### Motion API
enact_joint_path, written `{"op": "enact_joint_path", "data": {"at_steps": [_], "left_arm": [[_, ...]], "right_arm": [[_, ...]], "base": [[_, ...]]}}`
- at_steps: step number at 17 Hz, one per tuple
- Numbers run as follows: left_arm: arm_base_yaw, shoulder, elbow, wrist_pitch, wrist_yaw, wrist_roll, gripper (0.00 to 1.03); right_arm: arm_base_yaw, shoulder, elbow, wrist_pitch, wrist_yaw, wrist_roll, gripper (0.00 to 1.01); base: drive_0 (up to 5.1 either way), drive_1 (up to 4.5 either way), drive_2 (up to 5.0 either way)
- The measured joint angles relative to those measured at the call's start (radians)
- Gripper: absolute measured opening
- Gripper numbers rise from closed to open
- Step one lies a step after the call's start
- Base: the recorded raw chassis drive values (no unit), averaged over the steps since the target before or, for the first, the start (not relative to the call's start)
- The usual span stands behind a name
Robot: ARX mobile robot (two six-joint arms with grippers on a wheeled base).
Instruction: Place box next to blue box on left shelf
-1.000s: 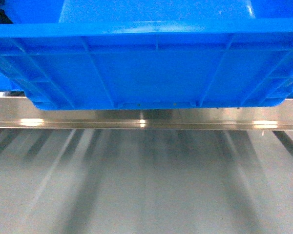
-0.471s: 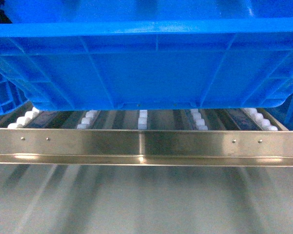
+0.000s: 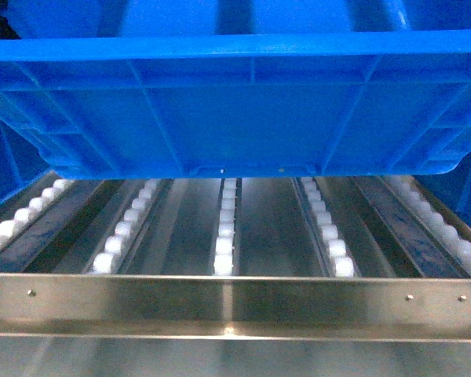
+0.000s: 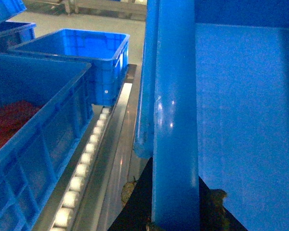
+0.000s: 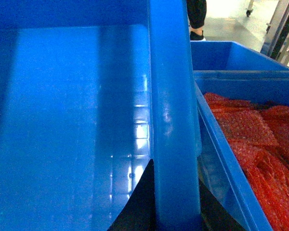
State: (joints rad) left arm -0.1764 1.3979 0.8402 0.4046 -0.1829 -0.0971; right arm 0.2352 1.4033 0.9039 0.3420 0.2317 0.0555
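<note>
The box [image 3: 243,118], an empty blue crate, hangs level above the left shelf [image 3: 235,302] and its roller tracks, clear of them for lowering between neighboring crates at 9 [image 4: 33,144] and 3 o'clock [image 5: 241,159]; dark fingers [image 4: 135,202] of both arms clamp its side rims.

Pale floor [image 4: 77,19] beyond the crates [image 4: 82,53]
</note>
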Motion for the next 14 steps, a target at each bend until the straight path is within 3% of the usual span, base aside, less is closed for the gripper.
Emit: {"op": "enact_joint_path", "data": {"at_steps": [3, 14], "left_arm": [[0.000, -0.001, 0.000, 0.005, 0.000, 0.000, 0.08], [0.000, 0.002, 0.000, 0.000, 0.000, 0.000, 0.08]], "right_arm": [[0.000, 0.000, 0.000, 0.003, 0.000, 0.000, 0.09], [0.000, 0.002, 0.000, -0.002, 0.000, 0.000, 0.09]], "base": [[0.0, 4.34, -4.2], [0.0, 0.00, 0.0]]}}
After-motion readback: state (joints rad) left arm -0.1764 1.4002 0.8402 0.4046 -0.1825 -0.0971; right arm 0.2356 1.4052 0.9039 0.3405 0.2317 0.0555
